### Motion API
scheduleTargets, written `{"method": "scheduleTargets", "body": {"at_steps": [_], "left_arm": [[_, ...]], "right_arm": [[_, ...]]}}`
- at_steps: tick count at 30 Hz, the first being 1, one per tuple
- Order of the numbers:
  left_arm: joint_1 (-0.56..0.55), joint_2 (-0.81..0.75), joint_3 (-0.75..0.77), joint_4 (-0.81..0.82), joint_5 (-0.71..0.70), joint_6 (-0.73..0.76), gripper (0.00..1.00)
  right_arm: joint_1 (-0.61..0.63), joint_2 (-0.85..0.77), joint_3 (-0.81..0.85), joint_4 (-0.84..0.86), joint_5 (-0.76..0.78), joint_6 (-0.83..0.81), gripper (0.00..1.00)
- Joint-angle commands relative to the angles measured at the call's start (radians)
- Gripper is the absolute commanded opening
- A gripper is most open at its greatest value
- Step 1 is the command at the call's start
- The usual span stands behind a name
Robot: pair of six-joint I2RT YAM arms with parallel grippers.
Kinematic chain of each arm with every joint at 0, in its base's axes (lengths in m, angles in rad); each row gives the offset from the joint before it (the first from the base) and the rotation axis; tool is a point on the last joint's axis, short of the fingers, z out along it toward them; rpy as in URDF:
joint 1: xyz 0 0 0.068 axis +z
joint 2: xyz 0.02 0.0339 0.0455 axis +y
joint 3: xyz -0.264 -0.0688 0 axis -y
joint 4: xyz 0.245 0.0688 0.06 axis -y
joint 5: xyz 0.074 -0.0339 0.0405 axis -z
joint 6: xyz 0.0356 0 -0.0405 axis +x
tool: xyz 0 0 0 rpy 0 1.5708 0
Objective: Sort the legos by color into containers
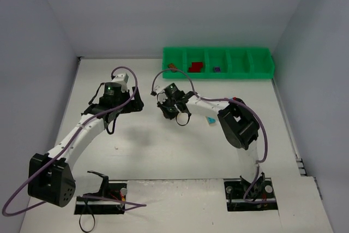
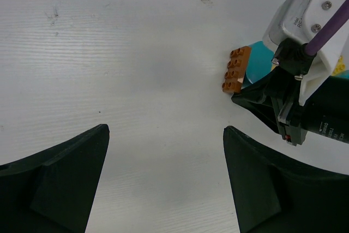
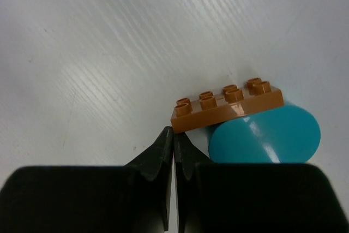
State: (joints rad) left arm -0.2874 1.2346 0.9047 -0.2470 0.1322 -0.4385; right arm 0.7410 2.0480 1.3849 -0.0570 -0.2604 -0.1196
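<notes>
A brown lego [image 3: 229, 107] lies beside a teal rounded lego [image 3: 267, 137] on the white table. My right gripper [image 3: 173, 132] is shut, and its closed tips touch the brown lego's near corner with nothing between them. The left wrist view shows the same brown lego [image 2: 237, 69], the teal piece [image 2: 259, 64] and the right gripper [image 2: 235, 97] beside them. My left gripper [image 2: 166, 128] is open and empty over bare table, left of that pair. The green tray of containers [image 1: 262, 72] stands at the back, with a brown [image 1: 172, 67], a red [image 1: 195, 67] and a purple lego [image 1: 216, 70] in separate compartments.
A small light blue and yellow lego [image 1: 210, 120] lies on the table near the right arm's elbow. The two wrists [image 1: 163, 102] are close together at mid-table. White walls enclose the table on the left, back and right.
</notes>
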Motion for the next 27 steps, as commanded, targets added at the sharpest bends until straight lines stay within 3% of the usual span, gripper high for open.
{"method": "scheduleTargets", "body": {"at_steps": [1, 3, 6, 8, 9, 13, 15, 27], "left_arm": [[0.004, -0.038, 0.008, 0.031, -0.020, 0.011, 0.79], [0.005, -0.043, 0.007, 0.031, -0.025, 0.011, 0.79], [0.005, -0.046, 0.005, 0.026, -0.025, 0.009, 0.79], [0.004, -0.047, 0.002, 0.026, -0.023, 0.007, 0.79], [0.004, -0.047, 0.002, 0.026, -0.023, 0.006, 0.79], [0.004, -0.046, 0.003, 0.029, -0.016, 0.003, 0.79], [0.004, -0.044, 0.003, 0.029, -0.011, 0.001, 0.79], [0.004, -0.038, 0.007, 0.034, 0.009, 0.000, 0.79]], "right_arm": [[0.008, -0.012, 0.078, 0.037, -0.023, 0.005, 0.00], [0.008, -0.025, 0.097, 0.028, -0.026, -0.008, 0.00], [-0.006, -0.067, 0.098, 0.005, -0.019, -0.028, 0.08], [-0.015, -0.094, 0.106, -0.032, -0.014, -0.060, 0.29], [-0.022, -0.118, 0.118, -0.046, -0.005, -0.075, 0.45], [-0.041, -0.153, 0.129, -0.099, 0.076, -0.150, 0.73], [-0.052, -0.150, 0.138, -0.124, 0.101, -0.166, 0.80], [-0.152, -0.124, 0.160, -0.139, 0.078, -0.256, 0.83]]}}
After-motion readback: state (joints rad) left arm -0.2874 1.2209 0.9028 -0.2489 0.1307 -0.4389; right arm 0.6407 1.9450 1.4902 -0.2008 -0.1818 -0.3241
